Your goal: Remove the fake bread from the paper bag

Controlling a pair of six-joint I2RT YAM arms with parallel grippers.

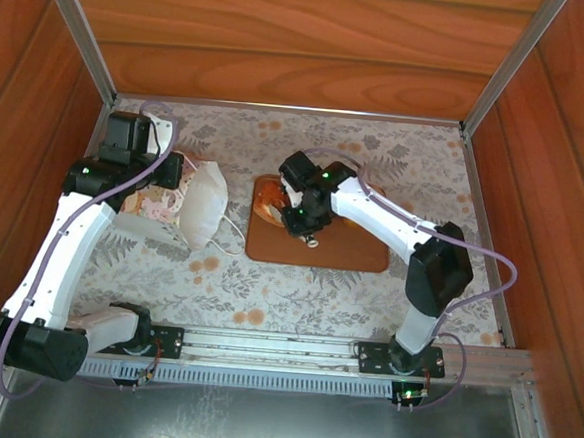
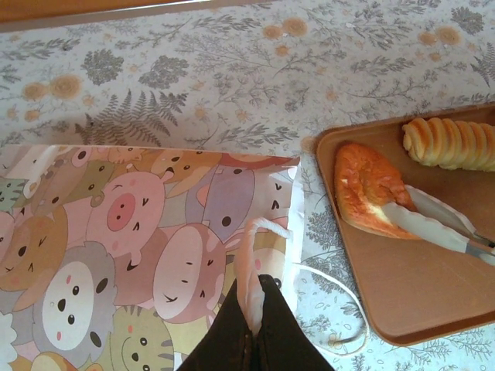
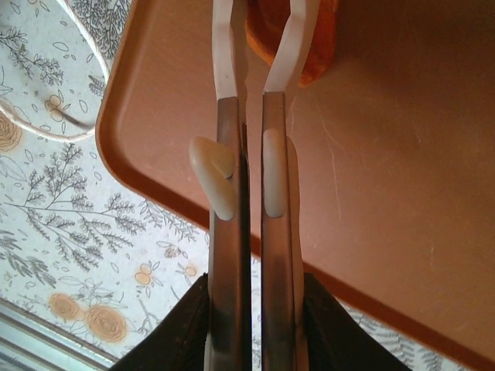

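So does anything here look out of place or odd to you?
The paper bag lies flat on its side on the table rather than standing, with the left gripper pinching a cord handle. Also unusual: the right gripper holds tongs, which clasp a pastry on the tray. Nothing looks spilled or damaged.

A table [image 1: 406,162] with a pale top printed in grey ferns and orange flowers is carrying everything. Toward its left side the paper bag [image 1: 201,205] is lying on its side, one printed face turned up. Its mouth seems to be facing the middle of the table, though part of it is hidden from above. A thin white cord handle [image 2: 363,325] is trailing from the bag and looping flat on the printed surface. Just to the right, a flat brown tray [image 1: 345,251] is resting level near the table's centre, sitting close beside the bag without touching it.
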